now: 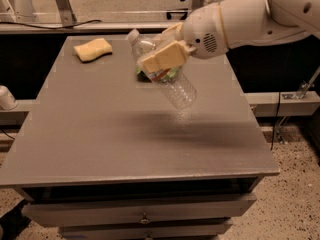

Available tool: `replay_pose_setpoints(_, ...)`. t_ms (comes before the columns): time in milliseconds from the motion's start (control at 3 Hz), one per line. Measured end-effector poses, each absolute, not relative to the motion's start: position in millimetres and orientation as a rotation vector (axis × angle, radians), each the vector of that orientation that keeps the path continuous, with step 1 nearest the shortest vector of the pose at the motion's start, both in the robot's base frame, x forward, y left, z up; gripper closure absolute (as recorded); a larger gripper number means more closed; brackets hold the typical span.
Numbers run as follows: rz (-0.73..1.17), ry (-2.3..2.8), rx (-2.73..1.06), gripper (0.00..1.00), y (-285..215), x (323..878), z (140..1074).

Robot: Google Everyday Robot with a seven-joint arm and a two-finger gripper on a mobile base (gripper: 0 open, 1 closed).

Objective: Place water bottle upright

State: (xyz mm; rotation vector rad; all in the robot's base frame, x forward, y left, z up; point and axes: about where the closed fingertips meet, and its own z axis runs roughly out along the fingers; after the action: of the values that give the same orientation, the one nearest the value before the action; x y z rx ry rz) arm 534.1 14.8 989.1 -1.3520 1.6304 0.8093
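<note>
The water bottle [175, 86] is a clear ribbed plastic bottle with a white cap at upper left and a narrow red label band. It hangs tilted in the air above the grey table [100, 134], cap end up-left, base down-right. My gripper [162, 54] is shut on the water bottle around its middle, tan fingers [159, 58] across it. The white arm reaches in from the upper right. A shadow lies on the table below the bottle.
A yellow sponge [93, 49] lies at the table's far left. A green item [145, 76] sits on the table behind the bottle, mostly hidden. Drawers [145, 211] are below the table front. A metal rail runs behind the table.
</note>
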Motion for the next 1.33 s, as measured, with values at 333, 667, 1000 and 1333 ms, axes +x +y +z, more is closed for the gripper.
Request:
replay_pose_setpoints(333,0.939,1.512,-1.249,1.0,9,529,1006)
replay_pose_setpoints(667,1.01,1.394,-1.149,1.0,2,520,1013)
replay_pose_setpoints(1000,1.016,1.307,-1.092,1.0,-7,514,1011)
replay_pose_setpoints(1333,1.007,1.23,-1.056,1.0,-18,509,1005)
